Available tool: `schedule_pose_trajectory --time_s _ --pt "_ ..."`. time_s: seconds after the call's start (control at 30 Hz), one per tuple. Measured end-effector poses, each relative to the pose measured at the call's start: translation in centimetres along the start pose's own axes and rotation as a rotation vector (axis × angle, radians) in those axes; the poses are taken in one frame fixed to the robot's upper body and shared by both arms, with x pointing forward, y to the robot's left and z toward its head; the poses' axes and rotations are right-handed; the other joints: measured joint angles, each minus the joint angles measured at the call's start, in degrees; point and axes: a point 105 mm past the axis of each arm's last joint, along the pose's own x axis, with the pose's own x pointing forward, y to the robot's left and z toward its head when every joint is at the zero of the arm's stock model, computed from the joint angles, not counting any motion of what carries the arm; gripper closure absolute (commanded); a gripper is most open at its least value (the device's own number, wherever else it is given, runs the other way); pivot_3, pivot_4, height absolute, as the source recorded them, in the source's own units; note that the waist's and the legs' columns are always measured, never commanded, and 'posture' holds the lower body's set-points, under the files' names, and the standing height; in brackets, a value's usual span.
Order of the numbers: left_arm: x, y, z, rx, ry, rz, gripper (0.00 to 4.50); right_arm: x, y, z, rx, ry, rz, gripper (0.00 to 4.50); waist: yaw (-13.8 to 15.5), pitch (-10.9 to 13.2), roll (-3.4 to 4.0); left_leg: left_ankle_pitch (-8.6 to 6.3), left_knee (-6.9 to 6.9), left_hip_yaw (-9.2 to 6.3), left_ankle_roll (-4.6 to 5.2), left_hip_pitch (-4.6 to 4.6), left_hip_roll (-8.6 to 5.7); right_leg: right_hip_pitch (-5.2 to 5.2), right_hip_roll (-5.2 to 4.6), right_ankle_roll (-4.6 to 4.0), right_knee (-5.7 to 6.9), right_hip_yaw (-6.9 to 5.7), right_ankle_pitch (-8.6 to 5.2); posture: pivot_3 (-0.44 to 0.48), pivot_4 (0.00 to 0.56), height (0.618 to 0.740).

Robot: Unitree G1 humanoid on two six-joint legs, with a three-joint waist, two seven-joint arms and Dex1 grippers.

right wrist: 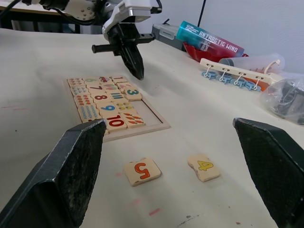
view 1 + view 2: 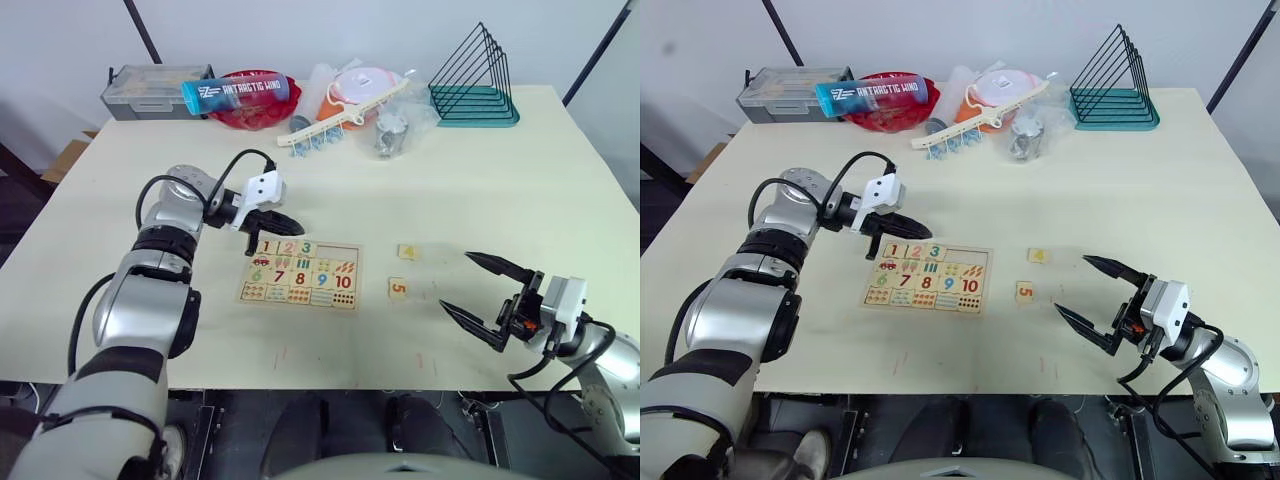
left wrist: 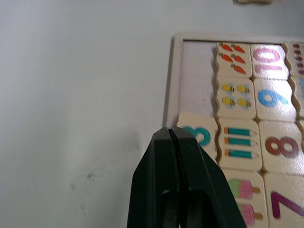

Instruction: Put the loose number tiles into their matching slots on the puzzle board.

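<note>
Tiles 4 (image 2: 407,252), 5 (image 2: 398,288) loose — right of board (image 2: 300,274)

2 head views downward over puzzle board (image 2: 300,273), wrist views close, low.

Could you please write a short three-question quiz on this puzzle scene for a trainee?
1. True or false: the 4 tile lies on the table, off the puzzle board.
2. Which gripper is open? A) left gripper B) right gripper
3. Fill in: the last digit seated in the board's top row is ___.

Key:
1. True; the 5 tile lies loose beside it.
2. B; the left gripper's fingers are shut, above the 3 tile.
3. 3; two slots past it are empty.
</note>
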Motion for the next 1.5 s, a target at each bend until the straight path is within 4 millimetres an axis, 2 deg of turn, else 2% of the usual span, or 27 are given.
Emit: schedule_pose_trajectory --time_s 0.3,0.63,1.5 --pt "-0.9 -0.5 -1.3 -0.028 0.027 0.001 4.46 -0.1 0.0 0.1 -0.003 0.006 0.011 0.0 0.04 0.0 0.0 0.0 0.0 0.0 0.0 0.0 0.0 0.0 0.0 0.0 0.01 0.0 0.0 0.0 0.15 0.74" --pt "-0.5 -1.1 -2.2 -0.047 0.042 -0.01 4.46 0.1 -0.3 0.3 -0.015 -0.002 0.017 0.0 0.05 0.0 0.0 0.0 0.0 -0.01 0.0 0.0 0.0 0.0 0.0 0.0 0.01 -0.01 0.0 0.0 0.15 0.74" --pt "0.6 -1.0 -1.7 -0.004 0.037 -0.014 4.46 0.2 -0.3 0.3 -0.002 0.001 0.022 0.0 0.19 -0.02 0.0 0.0 0.0 0.01 0.0 0.02 0.0 0.02 -0.01 0.0 0.02 0.0 0.0 0.0 0.15 0.74"
